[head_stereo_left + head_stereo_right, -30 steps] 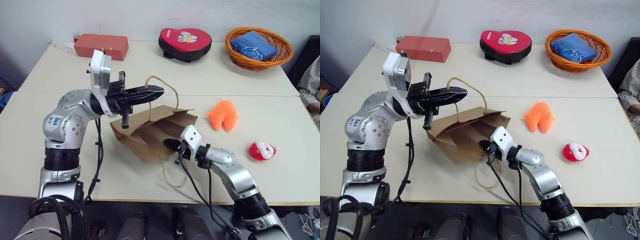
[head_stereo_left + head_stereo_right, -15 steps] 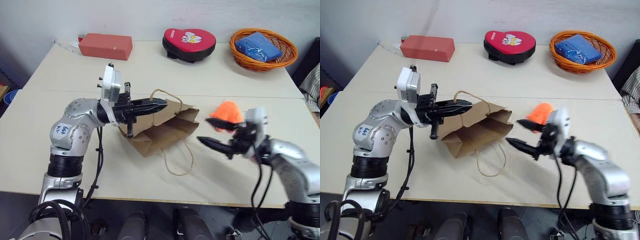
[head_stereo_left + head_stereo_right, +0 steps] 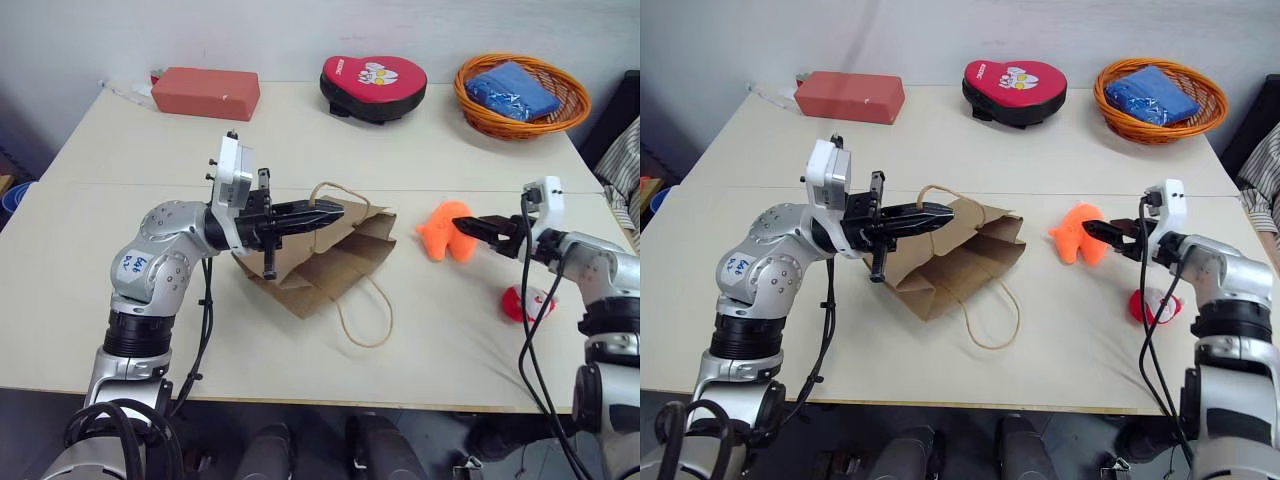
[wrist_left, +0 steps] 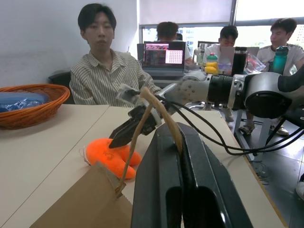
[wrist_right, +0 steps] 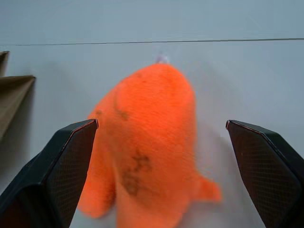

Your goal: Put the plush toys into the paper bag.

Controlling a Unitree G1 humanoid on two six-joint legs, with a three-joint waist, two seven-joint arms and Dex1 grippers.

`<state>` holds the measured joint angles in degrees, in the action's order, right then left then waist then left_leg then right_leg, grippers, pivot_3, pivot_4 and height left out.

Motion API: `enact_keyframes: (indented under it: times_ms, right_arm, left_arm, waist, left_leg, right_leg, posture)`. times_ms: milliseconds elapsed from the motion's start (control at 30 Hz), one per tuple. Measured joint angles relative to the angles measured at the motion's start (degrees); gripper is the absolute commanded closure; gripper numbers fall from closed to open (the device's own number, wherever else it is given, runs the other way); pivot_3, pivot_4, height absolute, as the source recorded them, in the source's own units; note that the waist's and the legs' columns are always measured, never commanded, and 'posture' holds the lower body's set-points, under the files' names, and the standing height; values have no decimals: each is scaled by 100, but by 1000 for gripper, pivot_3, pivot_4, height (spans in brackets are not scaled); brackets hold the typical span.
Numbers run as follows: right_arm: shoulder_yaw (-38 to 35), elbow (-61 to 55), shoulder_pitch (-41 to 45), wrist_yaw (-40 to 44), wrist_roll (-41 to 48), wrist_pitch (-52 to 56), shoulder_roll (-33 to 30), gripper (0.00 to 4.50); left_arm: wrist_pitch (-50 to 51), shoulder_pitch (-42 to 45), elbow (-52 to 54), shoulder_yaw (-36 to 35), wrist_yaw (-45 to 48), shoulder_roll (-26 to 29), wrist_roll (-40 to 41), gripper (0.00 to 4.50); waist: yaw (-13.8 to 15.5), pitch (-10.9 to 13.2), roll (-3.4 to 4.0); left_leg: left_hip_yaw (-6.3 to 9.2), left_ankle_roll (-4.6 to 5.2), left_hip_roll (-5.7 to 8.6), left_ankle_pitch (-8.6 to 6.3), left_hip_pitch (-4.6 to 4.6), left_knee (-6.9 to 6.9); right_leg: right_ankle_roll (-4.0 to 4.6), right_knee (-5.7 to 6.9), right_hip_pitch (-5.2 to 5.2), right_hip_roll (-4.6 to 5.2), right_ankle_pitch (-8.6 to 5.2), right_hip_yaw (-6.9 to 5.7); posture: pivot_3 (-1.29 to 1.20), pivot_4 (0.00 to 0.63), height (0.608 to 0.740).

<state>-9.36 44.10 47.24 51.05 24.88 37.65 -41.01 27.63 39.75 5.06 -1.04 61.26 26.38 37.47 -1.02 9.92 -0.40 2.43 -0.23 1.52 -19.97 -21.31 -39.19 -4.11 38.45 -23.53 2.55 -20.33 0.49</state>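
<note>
Red box (image 3: 205,93), heart mitt (image 3: 373,86), wicker basket (image 3: 566,115)

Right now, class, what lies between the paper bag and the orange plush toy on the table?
Bare table: nothing lies between the paper bag and the orange plush toy, as both eye views show.

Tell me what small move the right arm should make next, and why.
Probably ease the right gripper forward a little, then close. Its fingers stand open on either side of the orange plush toy, which lies on the table not yet gripped. The left gripper is shut on the paper bag's handle, holding it up.
</note>
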Motion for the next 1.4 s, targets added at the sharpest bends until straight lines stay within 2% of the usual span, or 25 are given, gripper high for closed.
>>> enact_keyframes:
  times_ms: [100,267,333,400,533,633,700,733,833,933,1133,1300,1400]
  right_arm:
    - [44,531,316,83,-185,-14,39,1713]
    - [14,669,401,319,-320,10,-55,3410]
    - [-60,143,140,658,-151,304,-282,4114]
    - [-177,-481,-115,929,115,717,-458,4435]
    - [-658,-2822,-1101,1233,1342,2564,-1031,4470]
    - [-1191,-4298,-1525,933,2305,3842,-963,4470]
    - [-1379,-5173,-1717,505,2856,4408,-533,4470]
    - [-1522,-5489,-1715,168,3137,4599,-37,4470]
    - [-1554,-5917,-1741,-558,3561,4882,880,4470]
    - [-1139,-6275,-1932,-1026,3476,4825,1018,4470]
    - [-274,-6186,-1881,-1857,2850,4235,1603,4470]
    - [349,-6054,-1795,-1979,2442,3880,1613,4470]
    - [443,-5647,-1408,-2201,2199,3632,1975,4470]
  left_arm:
    - [0,-4,30,-4,-38,3,0,4500]
    - [-1,-4,68,-4,-80,0,0,4500]
    - [-10,-3,73,-12,-110,-1,-3,4500]
    - [-15,-1,70,-13,-120,-4,-5,4500]
    - [-31,4,39,-12,-107,-14,-14,4500]
    - [92,8,-67,-22,-122,-42,52,4500]
    - [280,7,-88,-22,-107,-31,104,4500]
    - [320,7,-89,-20,-90,-18,110,4500]
    - [344,8,-87,6,-22,-30,107,4500]
    - [342,8,-134,18,22,-39,97,4500]
    - [312,172,-168,19,31,-136,88,4500]
    - [310,189,-177,25,5,-219,80,4500]
    - [309,184,-178,18,-24,-287,80,4500]
  waist:
    - [24,0,0]
    - [59,0,0]
    - [94,1,1]
    - [95,1,1]
    - [119,2,4]
    - [90,2,4]
    - [77,2,2]
    - [68,2,2]
    - [90,1,3]
    - [149,1,3]
    - [84,1,3]
    - [64,1,3]
    - [24,1,3]
  left_leg:
    - [0,0,1,0,-4,-4]
    - [2,0,1,0,-5,-4]
    - [7,0,1,0,-12,-5]
    - [9,0,1,0,-14,-6]
    - [18,0,0,0,-19,-4]
    - [18,0,-1,0,-13,-6]
    - [18,-1,-2,0,-7,-6]
    - [17,-2,-2,1,-3,-5]
    - [16,-4,1,2,-2,-5]
    - [25,-2,7,1,-11,-6]
    - [25,-1,11,1,-15,-3]
    - [25,-1,10,1,-15,-3]
    - [24,-2,10,2,-14,-4]
  right_leg:
    - [0,-2,0,3,0,-1]
    - [0,-4,0,3,0,-3]
    - [0,-7,-3,3,0,-6]
    - [0,-10,-3,3,0,-7]
    - [0,-14,-2,4,0,-12]
    - [0,-18,1,2,0,-9]
    - [0,-22,0,1,0,-7]
    - [0,-19,1,0,0,-6]
    - [0,-10,-1,4,0,-4]
    - [-1,-5,-1,10,1,-6]
    - [-5,-12,-6,10,3,-6]
    - [-5,-12,-7,9,3,-6]
    - [-4,-11,-9,8,3,-6]
  posture:
    - [0,150,740]
    - [0,150,740]
    - [0,150,740]
    - [0,150,740]
    - [0,150,740]
    - [0,150,740]
    - [0,150,740]
    - [0,150,740]
    - [0,150,740]
    - [0,150,740]
    - [0,150,740]
    - [0,150,740]
    - [0,150,740]
